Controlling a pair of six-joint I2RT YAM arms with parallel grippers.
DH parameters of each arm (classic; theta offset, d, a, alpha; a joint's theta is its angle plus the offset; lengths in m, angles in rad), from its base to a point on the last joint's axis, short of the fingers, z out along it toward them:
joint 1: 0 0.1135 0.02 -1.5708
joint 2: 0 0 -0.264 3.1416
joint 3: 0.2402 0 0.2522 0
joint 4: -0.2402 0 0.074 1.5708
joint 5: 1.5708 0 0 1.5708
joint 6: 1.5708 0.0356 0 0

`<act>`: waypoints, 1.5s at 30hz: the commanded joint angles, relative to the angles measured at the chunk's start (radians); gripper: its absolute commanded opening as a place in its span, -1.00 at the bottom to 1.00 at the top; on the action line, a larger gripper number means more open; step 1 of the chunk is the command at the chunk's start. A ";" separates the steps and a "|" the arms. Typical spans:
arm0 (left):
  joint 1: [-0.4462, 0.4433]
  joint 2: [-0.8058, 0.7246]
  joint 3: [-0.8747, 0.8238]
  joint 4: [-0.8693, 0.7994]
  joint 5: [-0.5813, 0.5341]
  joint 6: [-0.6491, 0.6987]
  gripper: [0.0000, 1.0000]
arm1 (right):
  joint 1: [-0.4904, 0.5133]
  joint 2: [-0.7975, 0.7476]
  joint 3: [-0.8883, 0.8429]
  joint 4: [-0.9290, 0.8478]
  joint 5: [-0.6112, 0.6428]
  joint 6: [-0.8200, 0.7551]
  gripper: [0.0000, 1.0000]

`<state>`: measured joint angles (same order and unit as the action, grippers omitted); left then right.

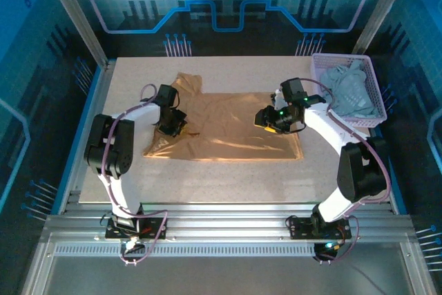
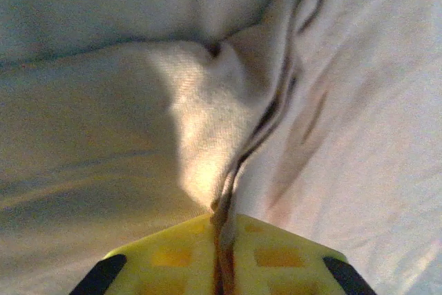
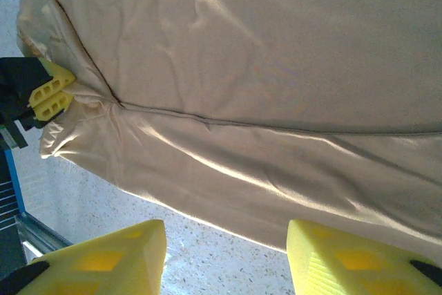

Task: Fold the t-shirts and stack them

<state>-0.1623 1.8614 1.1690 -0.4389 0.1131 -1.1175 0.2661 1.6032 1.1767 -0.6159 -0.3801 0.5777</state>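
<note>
Top external: tan t-shirt (image 1: 228, 119) spread flat mid-table, a gripper over each side.
Item detail: left gripper (image 1: 171, 126) at the shirt's left edge, right gripper (image 1: 268, 121) right of centre; grey-blue t-shirt (image 1: 349, 88) in lavender basket (image 1: 359, 121), far right; bare table (image 1: 228, 177) along the near edge. Left wrist: fingers clamped on a raised tan pleat. Right wrist: fingers apart, holding nothing, at the hem, bare table alongside.
</note>
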 commanded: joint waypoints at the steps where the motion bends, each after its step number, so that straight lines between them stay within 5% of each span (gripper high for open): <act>1: -0.012 0.005 0.064 -0.024 0.007 0.039 -0.78 | 0.006 -0.003 0.012 -0.012 -0.024 -0.006 0.00; 13: -0.054 0.199 0.398 -0.385 0.041 0.180 -0.36 | 0.000 0.009 0.000 -0.018 -0.012 0.010 -0.05; 18: -0.062 0.222 0.427 -0.419 0.047 0.207 -0.35 | -0.004 -0.004 -0.018 -0.018 -0.013 0.014 -0.07; 23: -0.064 0.156 0.382 -0.433 -0.050 0.212 -0.03 | -0.013 -0.014 -0.032 -0.019 -0.014 0.011 -0.08; 32: -0.056 0.200 0.413 -0.379 -0.047 0.197 -0.21 | -0.014 -0.012 -0.029 -0.020 -0.025 0.010 -0.10; 41: -0.056 0.249 0.481 -0.418 -0.041 0.227 -0.78 | -0.022 -0.027 -0.054 -0.018 -0.022 0.010 -0.13; 45: -0.057 0.260 0.508 -0.440 -0.034 0.237 -0.80 | -0.026 -0.026 -0.053 -0.016 -0.024 0.013 -0.14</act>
<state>-0.2195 2.0972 1.6421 -0.8341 0.0757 -0.9039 0.2531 1.6028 1.1320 -0.6193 -0.3794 0.5835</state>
